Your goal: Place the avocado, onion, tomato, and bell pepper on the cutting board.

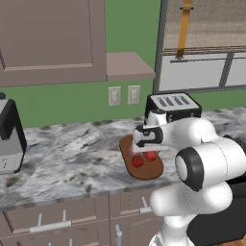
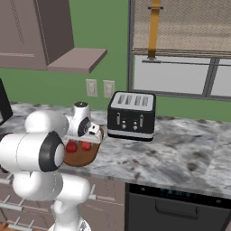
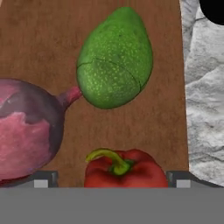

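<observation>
Beneath the end effector (image 1: 144,154), a marbled grey bench (image 1: 72,153) is stretching away to both sides, carrying everything in the scene. Beyond the end effector, against the green wall, a black and silver toaster (image 2: 131,116) is standing on the bench. Directly below the end effector, the cutting board (image 1: 151,170), a reddish-brown wooden oval, is lying flat on the bench near its front edge, likely so the arm can reach it from above.

The white arm is bending over the board, with the end effector pointing down and hovering close above it. In the hand view its two finger tips are sitting at the far left and right of the bottom edge, so the jaws are standing wide apart and gripping nothing.

On the board, seen from the hand camera, three items are resting. The onion (image 3: 26,131), purplish-pink, is lying to the left of the end effector, its stalk tip reaching to the avocado (image 3: 114,59). The avocado, bright green and pear-shaped, is lying ahead of the jaws, near the board's right edge. The red bell pepper (image 3: 124,170), with a curled green stem, is sitting directly between the spread finger tips, which suggests it is being set down there.

From the base views, two small red shapes (image 1: 144,158) are showing on the board under the hand; whether one is the tomato cannot be told.
</observation>
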